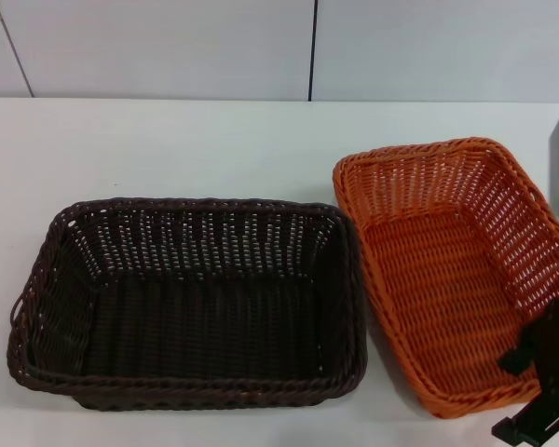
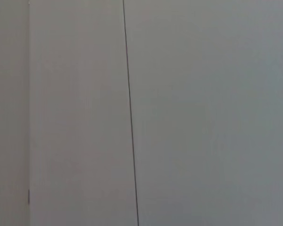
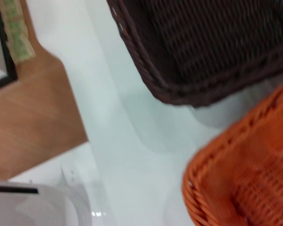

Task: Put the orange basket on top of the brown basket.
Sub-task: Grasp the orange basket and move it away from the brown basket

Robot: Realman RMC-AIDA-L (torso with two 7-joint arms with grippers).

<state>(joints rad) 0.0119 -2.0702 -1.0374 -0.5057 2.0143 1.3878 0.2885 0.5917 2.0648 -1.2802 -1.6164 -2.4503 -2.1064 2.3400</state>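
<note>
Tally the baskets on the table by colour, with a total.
Orange basket: 1
Brown basket: 1
Total: 2

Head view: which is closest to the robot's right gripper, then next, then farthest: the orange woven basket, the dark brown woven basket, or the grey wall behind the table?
1. The bright orange rectangular woven basket, on the right; the right gripper hangs over its near right corner.
2. The dark brown rectangular woven basket, on the left, beside the orange one.
3. The grey panelled wall, at the back beyond the white table.
</note>
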